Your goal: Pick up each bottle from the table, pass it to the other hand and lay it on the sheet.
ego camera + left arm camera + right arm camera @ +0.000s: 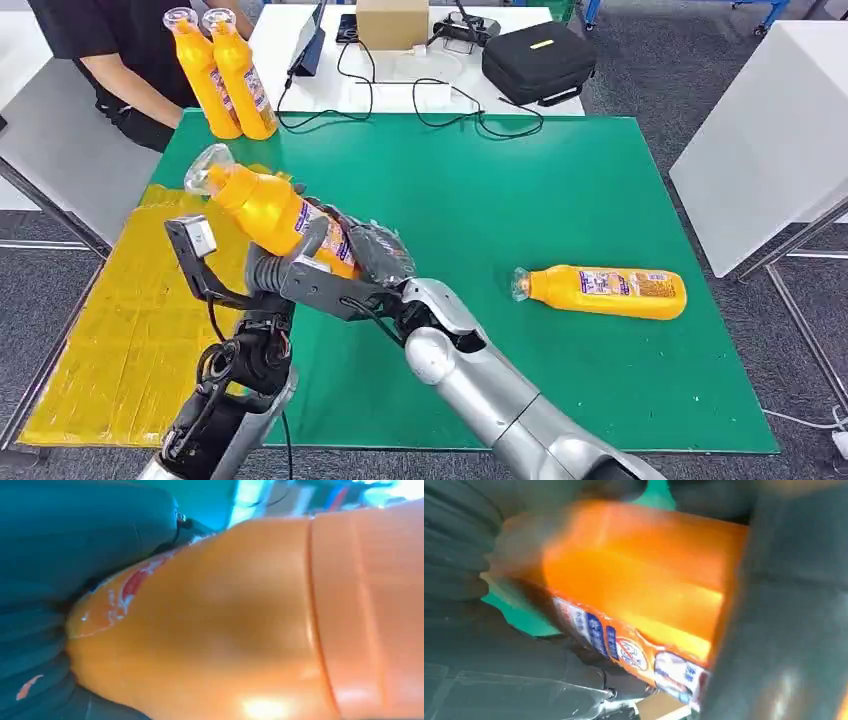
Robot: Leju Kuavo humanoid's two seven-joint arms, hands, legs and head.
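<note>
- Nearest the head camera: right arm (500,400), silver, coming in from below and reaching across toward the left side.
- Right hand (375,255) wrapped on the lower body of the held bottle (270,210); dark fingers (789,605) closed round the labelled part in the right wrist view.
- Left hand (285,270) up against the same bottle from below; left wrist view shows orange plastic pressed against its grey cover (75,540). Looks like fingers closed on it too, so both hands on it, mid hand-over by the look of it.
- Held bottle raised off the bench, tilted, clear cap end pointing up and away to the left, over the border between green mat (500,200) and yellow sheet (130,330).
- Second bottle (605,290) lying on its side on the green mat, well apart on the right, cap toward the middle, untouched.
- Two more bottles (225,75) upright at the far left edge of the mat, touching each other, near a seated person (120,60).
- Handling guess: rigid smooth plastic, glossy, likely slippery; looks full, so moderately heavy with weight toward the base. Not fragile.
- Best hold judged: round the wide labelled body, not the narrow neck or cap; label film gives a bit more friction.
- Risk: slip or twist while one hand lets go; receiving hand needs a firm wrap first.
- Behind the mat: black case (538,60), cardboard box (392,22), cables (440,100).
</note>
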